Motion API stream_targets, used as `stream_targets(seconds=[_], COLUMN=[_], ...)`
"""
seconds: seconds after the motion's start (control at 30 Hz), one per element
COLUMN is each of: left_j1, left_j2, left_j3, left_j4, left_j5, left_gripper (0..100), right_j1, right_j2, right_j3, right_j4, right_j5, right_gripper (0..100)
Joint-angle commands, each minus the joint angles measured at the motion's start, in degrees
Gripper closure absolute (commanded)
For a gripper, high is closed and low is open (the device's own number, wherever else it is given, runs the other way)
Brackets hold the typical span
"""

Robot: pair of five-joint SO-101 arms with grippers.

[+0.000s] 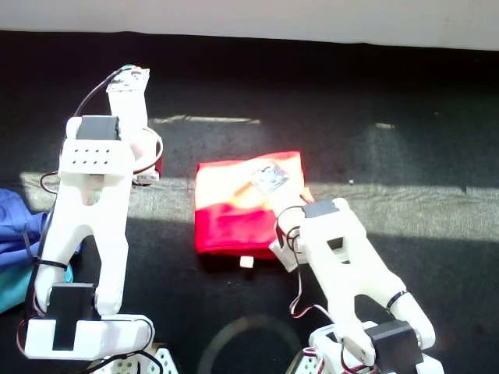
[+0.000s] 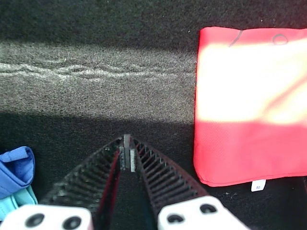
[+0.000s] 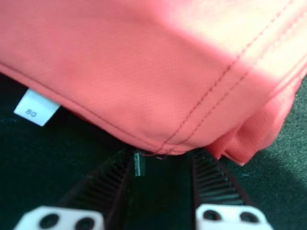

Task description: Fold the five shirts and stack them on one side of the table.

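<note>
A folded red shirt lies in the middle of the black table, with a white label sticking out of its near edge. My right gripper sits at the shirt's near right corner. In the right wrist view it is open, its fingers apart just short of the stitched hem, and nothing is held. My left gripper hangs over bare table to the left of the shirt. Its fingers meet at the tip, so it is shut and empty.
A blue shirt and a teal one lie piled at the table's left edge, near the left arm's base; they show as blue and teal cloth beside the left gripper. Bare black table spreads behind and to the right.
</note>
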Motion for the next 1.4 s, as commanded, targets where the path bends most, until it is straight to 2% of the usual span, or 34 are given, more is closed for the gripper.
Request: stream_targets(seconds=[0.0, 0.3, 0.4, 0.6, 0.87, 1.37], left_j1=[-0.66, -0.66, -0.66, -0.66, -0.66, -0.66], left_j2=[-2.42, -2.33, -2.24, -2.24, -2.33, -2.51], left_j3=[0.04, 0.04, 0.04, 0.04, 0.04, -0.40], left_j4=[-0.35, -0.53, -0.53, -0.53, -0.53, -0.53], left_j5=[-0.26, -0.26, -0.26, -0.26, -0.26, -0.26], left_gripper=[99, 99, 99, 99, 99, 99], right_j1=[0.75, 0.75, 1.10, 6.81, 13.32, 13.58], right_j2=[0.13, 0.13, -0.04, -0.40, -0.40, 0.13], right_j3=[0.13, 0.13, -0.22, -3.47, -16.40, -18.86], right_j4=[-1.27, -1.45, -1.45, 0.31, 7.16, 12.44], right_j5=[0.53, 0.44, 0.44, 0.70, 0.79, 0.79], right_gripper=[91.3, 91.6, 97.5, 99.2, 99.2, 99.2])
